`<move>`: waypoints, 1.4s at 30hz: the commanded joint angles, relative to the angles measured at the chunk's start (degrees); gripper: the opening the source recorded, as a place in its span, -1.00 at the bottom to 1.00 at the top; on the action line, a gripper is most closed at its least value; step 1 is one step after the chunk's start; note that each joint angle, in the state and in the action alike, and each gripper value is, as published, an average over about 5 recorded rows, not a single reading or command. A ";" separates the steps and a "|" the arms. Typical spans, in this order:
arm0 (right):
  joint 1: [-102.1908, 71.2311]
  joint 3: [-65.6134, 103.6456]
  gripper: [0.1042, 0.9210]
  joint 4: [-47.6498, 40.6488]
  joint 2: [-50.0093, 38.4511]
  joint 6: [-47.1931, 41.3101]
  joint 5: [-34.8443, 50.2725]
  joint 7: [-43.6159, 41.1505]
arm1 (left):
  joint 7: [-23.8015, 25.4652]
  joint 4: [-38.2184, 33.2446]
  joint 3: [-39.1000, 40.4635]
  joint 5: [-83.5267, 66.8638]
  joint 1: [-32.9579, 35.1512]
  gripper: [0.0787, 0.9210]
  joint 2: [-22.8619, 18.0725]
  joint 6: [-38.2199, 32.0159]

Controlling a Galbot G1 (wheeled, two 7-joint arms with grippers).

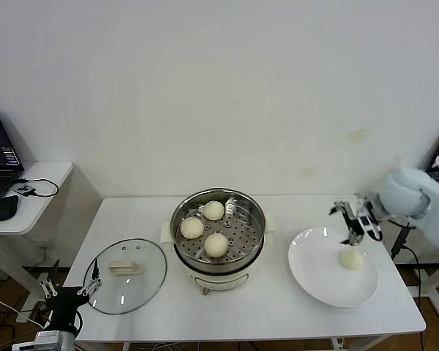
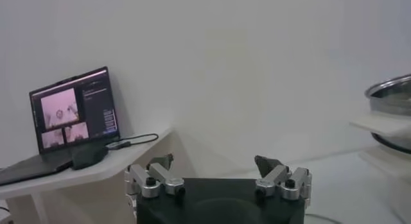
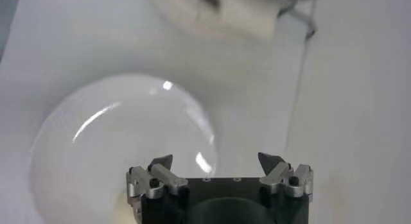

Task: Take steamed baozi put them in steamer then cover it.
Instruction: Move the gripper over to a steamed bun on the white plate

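Right pincer (image 1: 356,221) open above last smooth baozi (image 1: 350,258) on glossy white plate (image 1: 314,278). Three buns in perforated steel steamer (image 1: 254,219). Glass cover (image 1: 124,276) flat on desk (image 1: 278,314). Left pincer (image 2: 218,171) open, parked high beside desk.

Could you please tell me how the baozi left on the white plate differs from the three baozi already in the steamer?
The lone baozi lies on the flat white plate, on the right of the table; the three baozi sit on the perforated tray of the steamer at the centre. The lone one has the open right gripper just above it; the three have no gripper near. All four are round, smooth and cream-white, of like size.
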 commanded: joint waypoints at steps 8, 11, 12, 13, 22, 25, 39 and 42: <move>-25.44 20.45 0.76 -10.92 1.76 0.47 -8.96 2.44 | 0.00 -0.04 -1.11 -0.06 1.08 0.77 0.00 -0.13; -25.63 20.70 0.76 -12.19 2.70 0.33 -9.17 2.57 | 0.00 -0.06 -1.15 -0.06 1.17 0.77 -0.12 -0.16; -25.71 20.73 0.76 -12.44 2.94 0.29 -9.25 2.55 | -0.01 -0.07 -1.16 -0.06 1.18 0.77 -0.16 -0.17; -25.79 20.74 0.76 -12.62 3.12 0.24 -9.34 2.53 | -0.01 -0.08 -1.16 -0.06 1.18 0.77 -0.19 -0.17; -26.19 21.03 0.70 -15.54 5.64 0.52 -10.31 3.02 | 0.01 -0.20 -1.07 -0.07 1.02 0.77 -0.35 -0.07; -26.28 21.23 0.67 -16.26 6.63 0.71 -10.31 3.47 | 0.01 -0.13 -1.16 -0.10 0.99 0.77 -0.25 -0.06; -25.20 21.24 0.50 -18.41 9.28 0.50 -10.80 3.82 | 0.02 0.13 -1.19 -0.10 0.77 0.77 -0.36 -0.02; -25.28 21.17 0.46 -18.57 9.50 0.38 -10.94 3.65 | 0.02 0.10 -1.16 -0.10 0.81 0.77 -0.41 -0.03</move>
